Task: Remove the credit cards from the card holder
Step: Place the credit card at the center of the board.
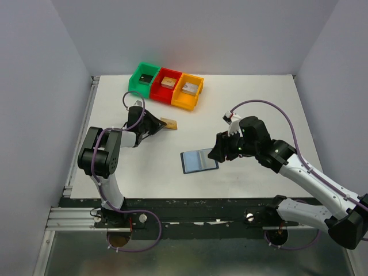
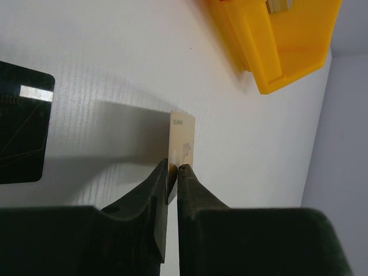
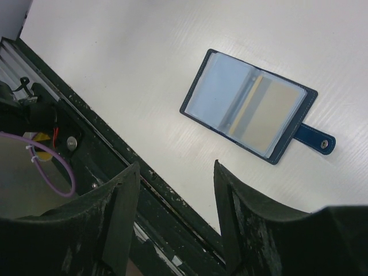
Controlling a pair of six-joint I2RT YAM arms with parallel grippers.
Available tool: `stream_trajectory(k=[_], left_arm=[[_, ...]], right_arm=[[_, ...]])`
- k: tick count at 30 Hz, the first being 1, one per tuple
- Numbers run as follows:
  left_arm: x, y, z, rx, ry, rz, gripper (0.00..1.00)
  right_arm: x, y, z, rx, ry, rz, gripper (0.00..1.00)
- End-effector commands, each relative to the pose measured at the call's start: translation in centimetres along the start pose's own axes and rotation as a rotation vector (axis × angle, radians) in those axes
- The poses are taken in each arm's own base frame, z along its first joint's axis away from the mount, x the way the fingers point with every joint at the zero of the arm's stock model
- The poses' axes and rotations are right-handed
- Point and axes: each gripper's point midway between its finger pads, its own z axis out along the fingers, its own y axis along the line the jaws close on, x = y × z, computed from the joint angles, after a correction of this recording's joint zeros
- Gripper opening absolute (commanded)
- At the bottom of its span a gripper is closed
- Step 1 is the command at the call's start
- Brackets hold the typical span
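A white table [image 1: 259,109] sits boxed by pale grey walls [image 1: 195,29] on the left, far and right sides, with a black frame rail [image 1: 190,202] along its near edge. Green [image 1: 144,75], red [image 1: 167,84] and orange [image 1: 188,89] bins stand in a row at the far edge, left of centre. The card holder [image 3: 247,103] lies open near the middle of the near edge, and a tan card [image 3: 276,112] shows through one sleeve. The right gripper [image 3: 175,167] hangs over it with its jaws spread, holding nothing. Toward the far left, just short of the bins, the left gripper [image 2: 173,168] is clenched on a tan-gold card [image 2: 183,135]. A black card [image 2: 20,123] lies flat nearby. Open white surface runs toward the far right corner.
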Motion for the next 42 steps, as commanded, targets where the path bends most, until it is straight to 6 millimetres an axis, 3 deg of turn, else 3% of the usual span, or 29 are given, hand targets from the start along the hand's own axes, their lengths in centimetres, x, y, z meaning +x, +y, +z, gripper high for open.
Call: stream_trajectory(k=[1, 13, 29, 38, 42], left_arm=[[0.3, 1.3, 0.0, -0.014, 0.013, -0.011, 0.25], [0.0, 1.7, -0.5, -0.033, 0.026, 0.003, 0.40], [-0.9, 3.4, -2.2, -0.230, 0.063, 0.116, 0.57], [-2.6, 3.5, -4.0, -0.301, 0.019, 0.163, 0.61], [-4.2, 2.9, -5.5, -0.339, -0.039, 0.201, 0.61]], right_arm=[[-0.2, -0.2, 0.3, 0.007, -0.009, -0.012, 0.62], [-0.1, -0.4, 0.3, 0.017, -0.004, -0.010, 0.62], [0.0, -1.0, 0.9, 0.051, 0.016, -0.010, 0.63], [0.6, -3.2, 1.1, 0.157, 0.029, -0.002, 0.63], [0.1, -6.9, 0.5, 0.381, -0.015, 0.048, 0.62]])
